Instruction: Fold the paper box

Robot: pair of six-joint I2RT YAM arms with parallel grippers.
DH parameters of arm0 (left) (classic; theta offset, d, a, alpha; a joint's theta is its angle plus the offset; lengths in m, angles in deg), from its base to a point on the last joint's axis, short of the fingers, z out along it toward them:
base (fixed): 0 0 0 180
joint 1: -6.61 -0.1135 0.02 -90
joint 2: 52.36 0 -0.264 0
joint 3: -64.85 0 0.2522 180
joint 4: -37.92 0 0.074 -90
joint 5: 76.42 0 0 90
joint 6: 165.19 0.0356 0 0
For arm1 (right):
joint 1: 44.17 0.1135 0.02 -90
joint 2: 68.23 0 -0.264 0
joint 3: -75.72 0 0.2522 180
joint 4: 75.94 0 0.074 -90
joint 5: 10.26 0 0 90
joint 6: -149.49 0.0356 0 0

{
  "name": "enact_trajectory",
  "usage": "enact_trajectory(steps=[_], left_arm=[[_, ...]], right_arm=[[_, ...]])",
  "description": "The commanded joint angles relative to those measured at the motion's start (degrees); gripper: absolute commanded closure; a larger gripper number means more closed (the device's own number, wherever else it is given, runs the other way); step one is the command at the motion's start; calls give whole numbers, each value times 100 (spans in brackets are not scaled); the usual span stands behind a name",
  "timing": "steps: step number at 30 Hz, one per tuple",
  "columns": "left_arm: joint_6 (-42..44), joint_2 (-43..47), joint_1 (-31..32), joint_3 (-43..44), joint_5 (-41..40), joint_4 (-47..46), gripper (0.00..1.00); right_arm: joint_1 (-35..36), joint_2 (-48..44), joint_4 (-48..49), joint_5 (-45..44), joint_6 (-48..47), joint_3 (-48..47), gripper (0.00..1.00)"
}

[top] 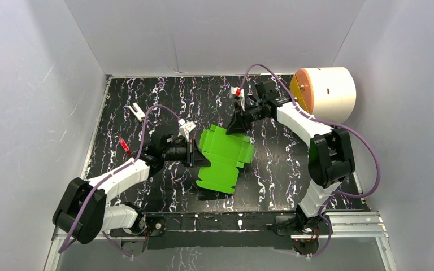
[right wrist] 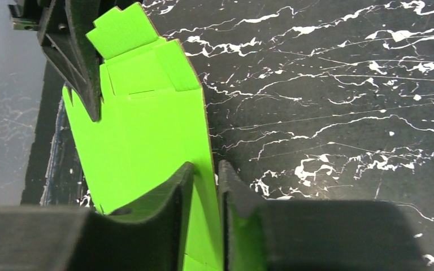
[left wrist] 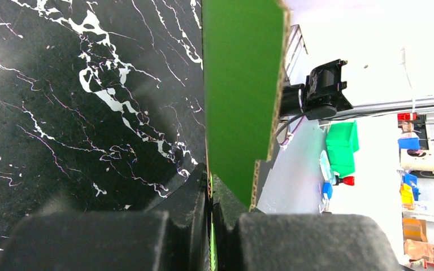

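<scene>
The paper box (top: 224, 161) was a bright green sheet of card with notched tabs, not yet closed into a container. It sat over the middle of the black marbled table (top: 285, 166), between the two arms. The left gripper (top: 195, 153) was clamped tight on its left edge. The right gripper (top: 238, 125) straddled its far right edge, one finger on each side with a narrow gap. Whether it pressed the card could not be told. A white cylinder (top: 329, 93) stood at the far right corner, well apart.
</scene>
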Motion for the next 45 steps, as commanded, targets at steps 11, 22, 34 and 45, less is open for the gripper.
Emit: enact_trajectory(steps=[11,22,34,45], left_arm=[[-105,156,-27,131,201,-359,100],[-62,346,-32,41,402,-520,100],[14,340,-32,49,237,-288,100],[47,272,-31,49,77,-122,100]], right_arm=[[39,75,-816,667,-674,-355,66],[60,288,-1061,476,-873,-534,52],[27,54,-1057,545,-858,-536,67],[29,73,-1108,521,-895,-552,76]])
